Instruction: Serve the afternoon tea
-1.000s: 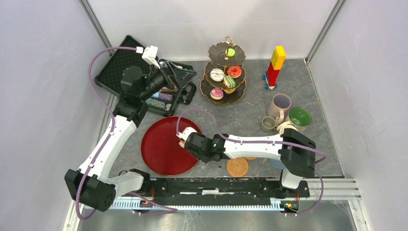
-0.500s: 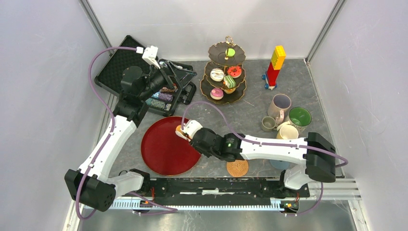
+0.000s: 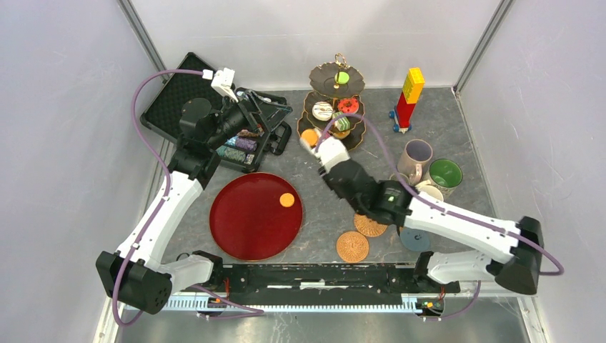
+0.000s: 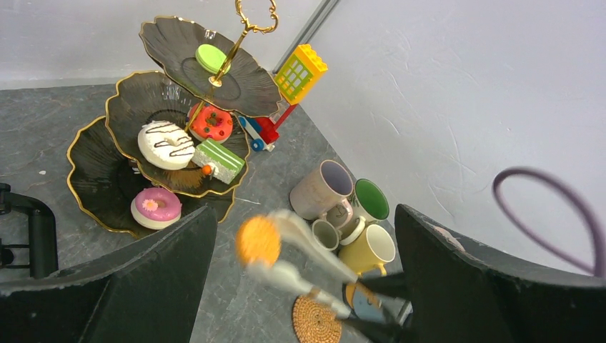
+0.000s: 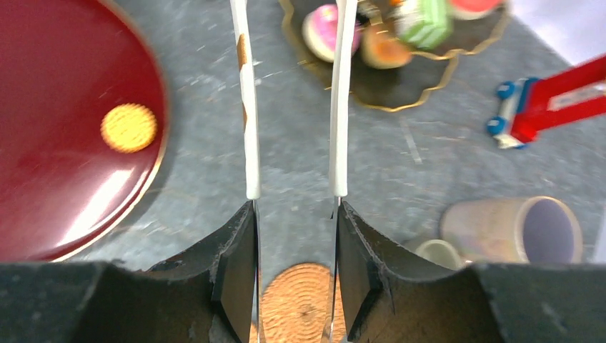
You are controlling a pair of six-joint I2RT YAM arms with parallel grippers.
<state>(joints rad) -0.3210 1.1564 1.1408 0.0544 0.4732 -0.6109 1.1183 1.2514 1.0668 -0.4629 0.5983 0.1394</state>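
My right gripper (image 3: 344, 174) is shut on the metal tongs (image 5: 246, 107), whose white tips pinch an orange macaron (image 3: 309, 136) just left of the three-tier stand (image 3: 355, 139). In the left wrist view that macaron (image 4: 258, 241) is blurred, in front of the stand's bottom tier (image 4: 89, 171). The stand holds a pink donut (image 4: 156, 206), a white donut (image 4: 166, 143) and a green cake (image 4: 221, 160). A second orange macaron (image 3: 286, 200) lies on the red tray (image 3: 243, 221). My left gripper (image 3: 246, 118) hangs open and empty over the black case.
Lilac (image 3: 416, 153), green-lined (image 3: 445, 174), small grey (image 3: 398, 184) and yellow (image 4: 368, 250) mugs cluster at the right. Two woven coasters (image 3: 352, 246) lie near the front edge. The block tower (image 3: 409, 96) stands back right, the black case (image 3: 171, 100) back left.
The right arm has swung from the red tray up to the stand, carrying an orange macaron in the tongs. Another macaron now shows on the tray. The left arm has not moved.
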